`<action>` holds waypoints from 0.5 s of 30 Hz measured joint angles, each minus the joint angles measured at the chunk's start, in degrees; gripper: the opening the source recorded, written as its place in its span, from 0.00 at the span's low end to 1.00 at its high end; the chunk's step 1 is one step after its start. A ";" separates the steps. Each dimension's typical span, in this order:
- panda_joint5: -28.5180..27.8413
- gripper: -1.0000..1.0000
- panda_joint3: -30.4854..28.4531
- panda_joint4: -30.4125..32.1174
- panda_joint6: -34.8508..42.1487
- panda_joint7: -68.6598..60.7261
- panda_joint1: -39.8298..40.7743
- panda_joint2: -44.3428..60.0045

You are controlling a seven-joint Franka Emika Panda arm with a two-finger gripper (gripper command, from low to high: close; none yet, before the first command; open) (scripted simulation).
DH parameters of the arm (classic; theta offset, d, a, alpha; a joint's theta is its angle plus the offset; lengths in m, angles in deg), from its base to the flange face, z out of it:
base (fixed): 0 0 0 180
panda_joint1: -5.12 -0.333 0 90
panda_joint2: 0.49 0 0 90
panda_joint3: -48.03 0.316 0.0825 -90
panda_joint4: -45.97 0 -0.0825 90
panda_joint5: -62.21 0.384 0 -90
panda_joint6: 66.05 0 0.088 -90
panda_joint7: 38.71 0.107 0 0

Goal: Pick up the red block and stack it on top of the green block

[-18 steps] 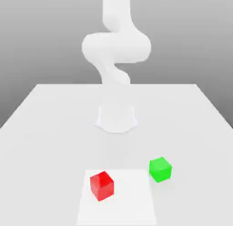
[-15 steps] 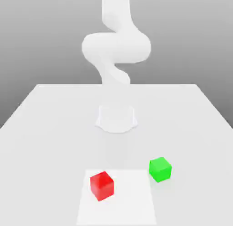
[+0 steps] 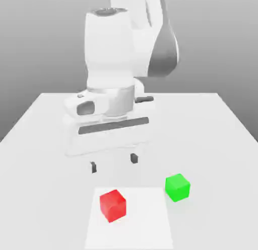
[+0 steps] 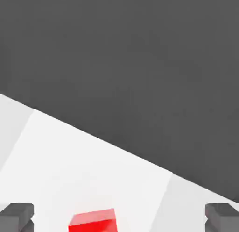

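A red block (image 3: 112,204) rests on a lighter square patch of the table, near the front. The green block (image 3: 177,187) stands on the table just off that patch, toward the exterior view's right of the red block. My gripper (image 3: 113,163) hangs above the table behind the red block, open, with its two dark fingertips (image 3: 93,167) wide apart and nothing between them. In the hand view the red block (image 4: 93,221) shows between the two fingertips (image 4: 17,215), lower down and apart from them.
The white table (image 3: 45,128) spreads around the blocks, with its far edge behind the arm. The lighter square patch (image 3: 141,229) reaches the table's front. Beyond the table's edge the hand view shows a dark floor (image 4: 140,62).
The arm has swung down and forward from an upright coiled pose. The hand now hangs low over the table behind the red block. Neither block has moved.
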 joint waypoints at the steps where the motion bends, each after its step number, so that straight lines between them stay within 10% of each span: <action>1: 0.05 0.50 -0.07 1.08 -1.17 -1.74 0.16 2.08; 8: 6.72 0.50 4.94 0.84 -12.51 -9.09 3.89 16.61; 9: 7.15 0.00 5.78 0.65 -13.61 -9.42 4.63 17.92; 15: 7.38 0.00 6.24 0.55 -14.07 -9.58 5.03 18.56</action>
